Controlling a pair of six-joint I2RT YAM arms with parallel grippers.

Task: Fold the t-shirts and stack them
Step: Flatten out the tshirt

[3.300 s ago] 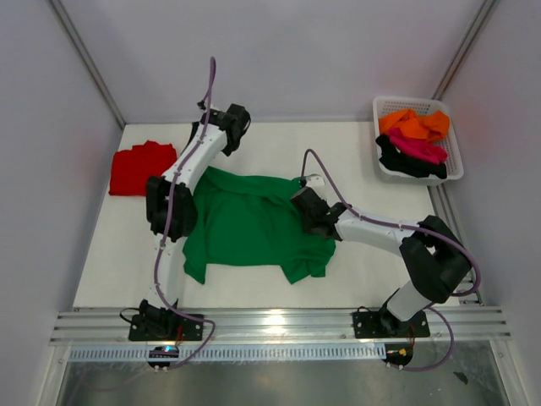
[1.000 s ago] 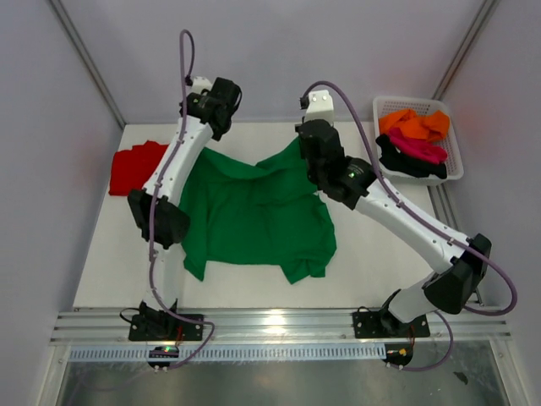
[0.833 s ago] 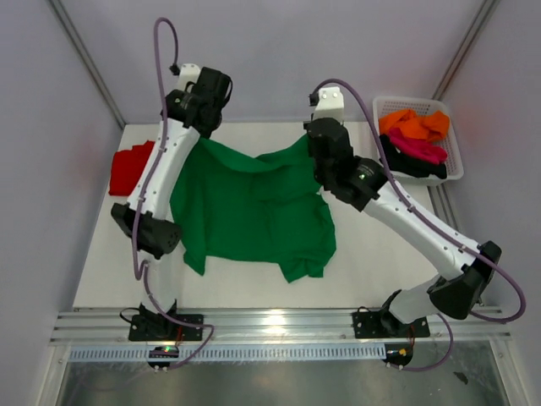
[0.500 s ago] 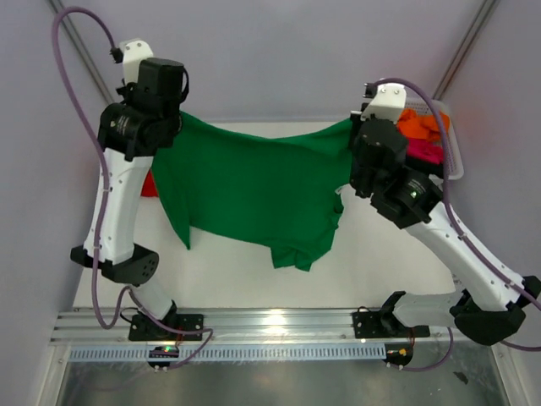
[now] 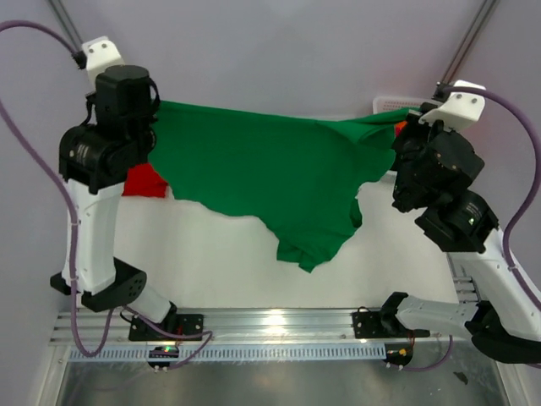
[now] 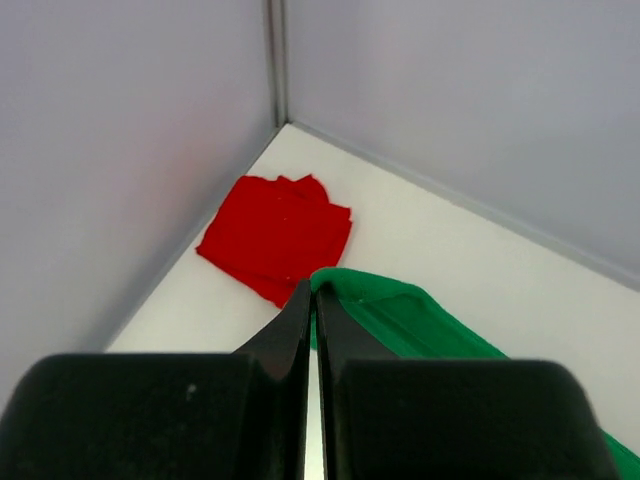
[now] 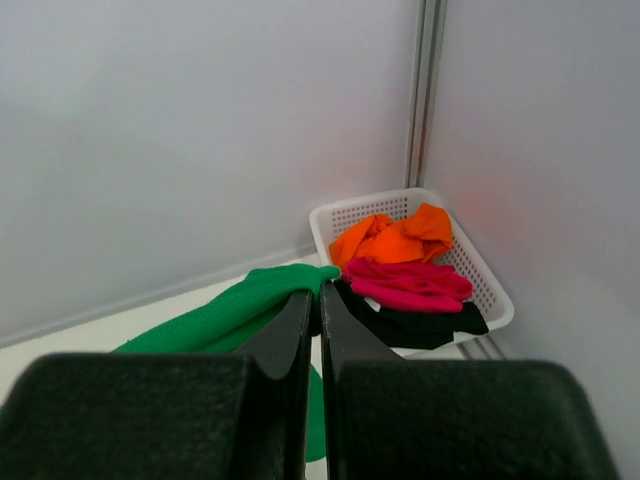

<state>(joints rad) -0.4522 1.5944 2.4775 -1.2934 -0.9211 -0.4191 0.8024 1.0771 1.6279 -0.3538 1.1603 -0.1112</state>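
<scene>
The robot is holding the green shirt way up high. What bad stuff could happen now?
1. The left gripper and right gripper each pinch only a thin bit of the green t-shirt at its edge, so it might slip out and fall.
2. The shirt sags in the middle and one part dangles low, so it may land crumpled.
3. The folded red t-shirt lies below the left corner; swinging cloth could mess it up.

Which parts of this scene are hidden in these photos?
- Top view: the red t-shirt is mostly hidden behind the left arm and the green t-shirt.
- Top view: the basket is almost wholly covered by the green t-shirt and right arm.
- Wrist views: the left gripper and right gripper block most of the green t-shirt.
</scene>
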